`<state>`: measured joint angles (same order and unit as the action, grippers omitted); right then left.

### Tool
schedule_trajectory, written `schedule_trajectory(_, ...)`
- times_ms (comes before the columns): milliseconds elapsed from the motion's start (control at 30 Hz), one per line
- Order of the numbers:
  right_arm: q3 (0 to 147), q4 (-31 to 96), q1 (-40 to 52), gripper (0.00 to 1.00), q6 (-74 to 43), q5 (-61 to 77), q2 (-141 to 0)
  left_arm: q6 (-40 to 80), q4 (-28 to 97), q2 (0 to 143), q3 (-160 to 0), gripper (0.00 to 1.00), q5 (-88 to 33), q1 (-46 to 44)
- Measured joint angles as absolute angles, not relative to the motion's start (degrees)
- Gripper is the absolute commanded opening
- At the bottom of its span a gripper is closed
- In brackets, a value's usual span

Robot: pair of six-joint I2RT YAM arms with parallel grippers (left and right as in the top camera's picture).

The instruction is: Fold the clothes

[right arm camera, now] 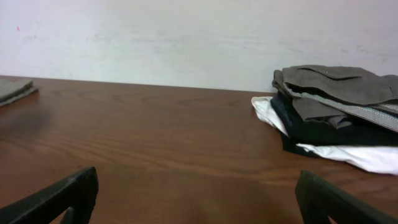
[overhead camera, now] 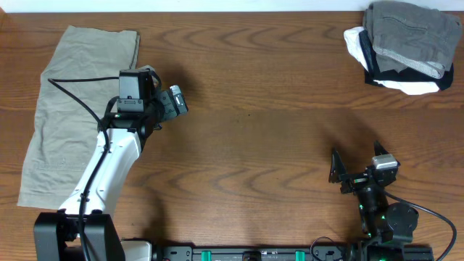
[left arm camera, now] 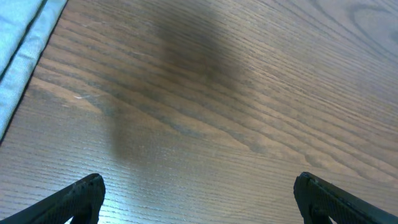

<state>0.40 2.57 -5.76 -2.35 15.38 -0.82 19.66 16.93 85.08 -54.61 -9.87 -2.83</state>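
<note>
The grey shorts (overhead camera: 409,30) lie folded on top of a pile at the table's far right corner; they also show in the right wrist view (right arm camera: 336,84). My left gripper (overhead camera: 179,101) is open and empty over bare wood, just right of a pale khaki garment (overhead camera: 65,109); in the left wrist view (left arm camera: 199,183) only wood lies between its fingers. My right gripper (overhead camera: 355,154) is open and empty near the front right, well short of the pile, and the right wrist view (right arm camera: 198,177) shows bare table between its fingers.
Under the shorts lie a black garment (overhead camera: 384,72) and a white one (overhead camera: 413,85). The khaki garment's edge shows in the left wrist view (left arm camera: 25,37) and far left in the right wrist view (right arm camera: 12,90). A wall (right arm camera: 186,37) rises behind the table.
</note>
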Motion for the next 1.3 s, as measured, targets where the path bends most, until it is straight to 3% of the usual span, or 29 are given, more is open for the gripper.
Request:
schedule_trajectory(300,0.4,2.57,-5.76,0.99,-2.35,15.38,-0.82,19.68,20.14,85.01,-54.43,0.98,-9.8,-2.94)
schedule_trajectory(467,0.4,2.59,-5.76,0.99,-2.35,15.38,-0.82,19.66,11.86,81.38,-49.5,0.98,-8.21,-3.22)
schedule_trajectory(867,0.4,2.59,-5.76,0.99,-2.35,15.25,-0.71,15.42,-11.4,51.51,-19.9,0.98,-4.34,-3.2)
schedule_trajectory(1300,0.4,2.59,-5.76,0.99,-2.35,15.16,-0.69,13.37,-14.68,24.29,-0.54,0.98,-4.05,-1.08)
